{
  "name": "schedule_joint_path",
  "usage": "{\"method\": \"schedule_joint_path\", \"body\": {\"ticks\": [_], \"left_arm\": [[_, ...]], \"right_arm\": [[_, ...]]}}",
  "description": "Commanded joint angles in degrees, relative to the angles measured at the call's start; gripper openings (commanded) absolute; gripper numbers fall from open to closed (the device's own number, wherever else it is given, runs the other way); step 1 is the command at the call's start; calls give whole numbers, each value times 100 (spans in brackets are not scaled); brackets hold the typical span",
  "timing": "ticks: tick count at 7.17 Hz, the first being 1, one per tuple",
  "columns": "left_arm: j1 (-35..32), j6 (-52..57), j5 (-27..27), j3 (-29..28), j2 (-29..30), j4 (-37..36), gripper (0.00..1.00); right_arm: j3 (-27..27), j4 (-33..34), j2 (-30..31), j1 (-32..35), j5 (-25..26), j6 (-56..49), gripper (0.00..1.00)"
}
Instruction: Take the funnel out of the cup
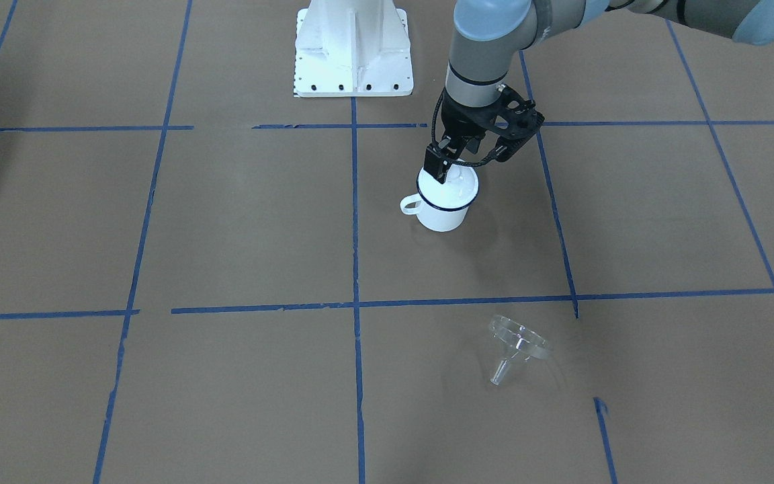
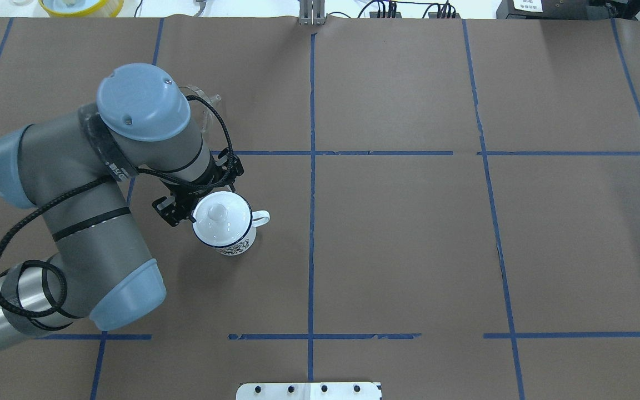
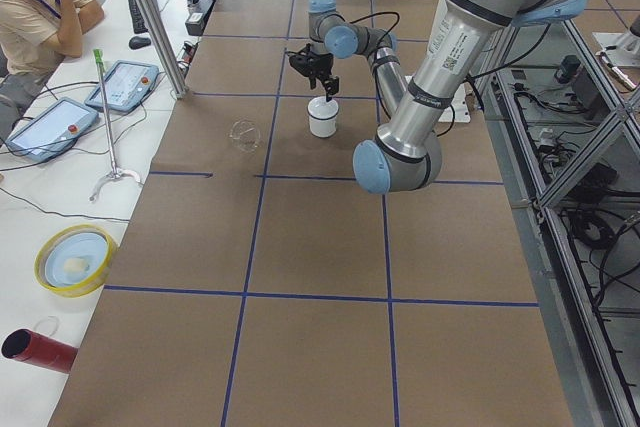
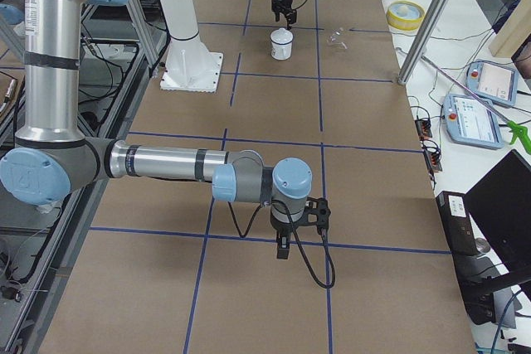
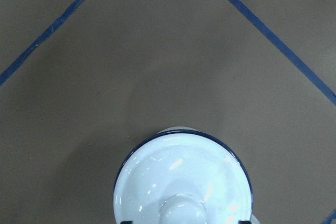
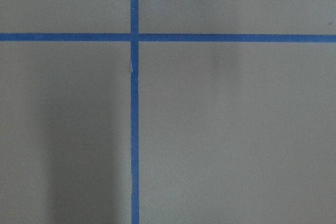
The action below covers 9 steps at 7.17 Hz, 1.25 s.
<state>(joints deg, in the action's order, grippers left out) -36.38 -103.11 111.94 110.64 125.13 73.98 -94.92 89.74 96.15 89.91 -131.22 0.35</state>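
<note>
The cup (image 1: 442, 205) is a white enamel mug with a dark blue rim, upright near the table's middle. A white knobbed lid (image 2: 217, 219) sits on it. The clear funnel (image 1: 518, 346) lies on its side on the table, well apart from the cup. It also shows in the exterior left view (image 3: 243, 135). My left gripper (image 1: 451, 169) hangs just above the lid, open, its fingertips on either side of the knob (image 5: 181, 211). My right gripper (image 4: 282, 242) shows only in the exterior right view, low over bare table far from the cup. It is open.
The robot's white base (image 1: 353, 50) stands at the table's edge behind the cup. Blue tape lines cross the brown table cover. A yellow bowl (image 2: 81, 5) sits beyond the far edge. An operator (image 3: 40, 7) sits at the side desk.
</note>
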Motion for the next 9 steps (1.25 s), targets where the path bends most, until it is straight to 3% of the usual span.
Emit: {"method": "schedule_joint_path", "body": {"ticks": [1,2,4,7,9], "left_arm": [[-822,1479,230,115,-128,37,90],[-1558,2644,849,107,-451,168,98],[-2790,4936,1468,2,-1267,274,99],[-4443,8977,2233,-823,-2611,713,100],[-5384,10830,2253,-1707,-2906,846,100]], "right_arm": [[8,0,0,0,0,0,100],[0,0,0,0,0,0,100],[8,0,0,0,0,0,100],[8,0,0,0,0,0,100],[0,0,0,0,0,0,100]]}}
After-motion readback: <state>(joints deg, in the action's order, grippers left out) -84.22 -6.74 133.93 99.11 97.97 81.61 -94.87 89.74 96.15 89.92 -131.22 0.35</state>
